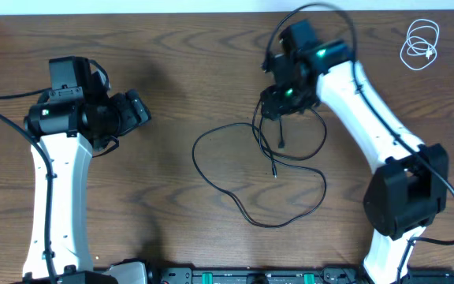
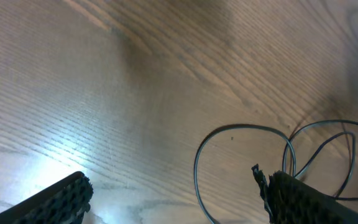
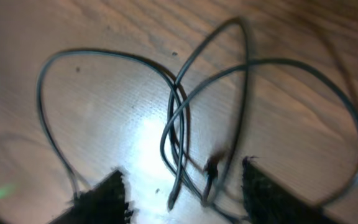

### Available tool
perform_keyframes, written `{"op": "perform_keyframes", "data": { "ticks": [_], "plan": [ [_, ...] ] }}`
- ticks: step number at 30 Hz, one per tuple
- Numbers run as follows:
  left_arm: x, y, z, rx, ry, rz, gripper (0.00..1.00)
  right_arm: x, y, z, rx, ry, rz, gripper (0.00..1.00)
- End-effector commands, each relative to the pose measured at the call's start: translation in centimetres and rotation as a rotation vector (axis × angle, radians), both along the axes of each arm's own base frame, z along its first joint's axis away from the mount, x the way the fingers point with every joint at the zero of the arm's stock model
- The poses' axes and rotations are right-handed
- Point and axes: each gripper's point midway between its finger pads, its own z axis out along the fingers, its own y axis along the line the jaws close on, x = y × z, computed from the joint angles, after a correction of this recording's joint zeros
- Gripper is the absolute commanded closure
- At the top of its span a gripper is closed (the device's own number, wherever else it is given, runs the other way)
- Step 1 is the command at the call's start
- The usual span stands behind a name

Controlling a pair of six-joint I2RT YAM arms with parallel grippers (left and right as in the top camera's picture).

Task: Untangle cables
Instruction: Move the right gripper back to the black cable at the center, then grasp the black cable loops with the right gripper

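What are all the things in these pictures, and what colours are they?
black cables: two, black, one in loose loops mid-table, one at the right edge.
white cable: one, white, coiled at the far right corner.
table: one, brown wood, under everything.
base rail: one, black with green bits, near edge.
arms: two, white and black, left arm and right arm.
left gripper: one, black, open over bare wood, left side.
right gripper: one, black, jaws apart around black cable strands.

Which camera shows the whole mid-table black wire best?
The overhead view: nearly all of the mid-table black cable shows, loops and ends. The right wrist view shows only crossed strands close up; the left wrist view, a few loops.
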Motion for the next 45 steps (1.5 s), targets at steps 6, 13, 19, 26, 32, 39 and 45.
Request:
{"op": "perform_keyframes", "data": {
  "ticks": [6,13,19,26,32,39,45],
  "plan": [
    [0.6,0.1,-0.1,-0.004,-0.013,0.004,0.09,-1.2,0.9,-3.1,-0.031,0.012,-0.031,0.91],
    [1.0,0.1,0.1,-0.001,-0.033,0.004,0.09,-0.9,1.2,1.7,-0.017,-0.061,0.035,0.99],
    [1.6,0.2,0.4,0.003,-0.059,0.004,0.09,-2.3,0.1,4.4,-0.129,-0.094,0.036,0.99],
    [1.9,0.3,0.6,0.005,-0.074,0.004,0.09,-5.7,0.4,-0.7,-0.306,-0.016,0.051,0.99],
    [1.8,0.3,0.5,0.005,-0.071,0.004,0.09,-8.3,1.8,-5.5,-0.361,0.051,0.127,0.91],
    [1.8,0.3,0.5,0.005,-0.071,0.004,0.09,-8.9,1.8,-9.4,-0.412,0.119,0.139,0.56],
    [1.8,0.3,0.5,0.005,-0.071,0.004,0.09,-7.9,1.3,-11.2,-0.465,0.095,0.132,0.23]
  ]
}}
